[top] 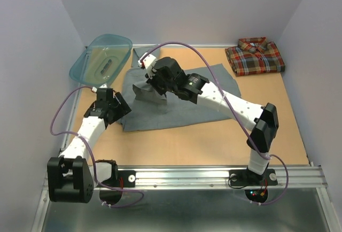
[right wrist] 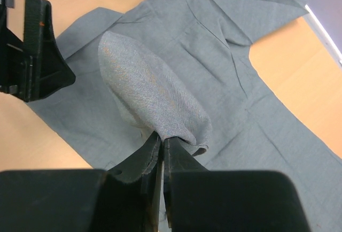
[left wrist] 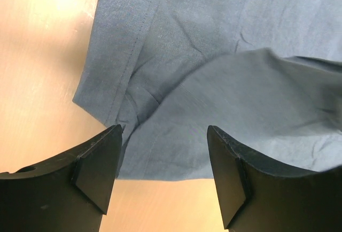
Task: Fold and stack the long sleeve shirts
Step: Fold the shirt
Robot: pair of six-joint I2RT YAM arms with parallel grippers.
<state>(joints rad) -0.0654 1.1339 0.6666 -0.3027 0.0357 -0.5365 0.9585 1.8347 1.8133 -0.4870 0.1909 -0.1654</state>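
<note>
The grey long sleeve shirt (top: 181, 101) lies spread on the table, collar toward the left. My right gripper (top: 152, 85) is shut on a pinch of its cloth, which rises in a rounded fold (right wrist: 152, 93) just above my right gripper (right wrist: 163, 138). My left gripper (top: 120, 109) hangs open over the shirt's near left corner. In the left wrist view the grey shirt's (left wrist: 214, 82) edge runs between the fingers (left wrist: 99, 168) without touching them. The plaid long sleeve shirt (top: 254, 55) rests folded at the back right corner.
A teal plastic basin (top: 101, 56) leans at the back left corner beside the grey shirt's collar. Bare wooden table (top: 214, 141) stretches between the shirt and the arm bases. Walls close the table in on three sides.
</note>
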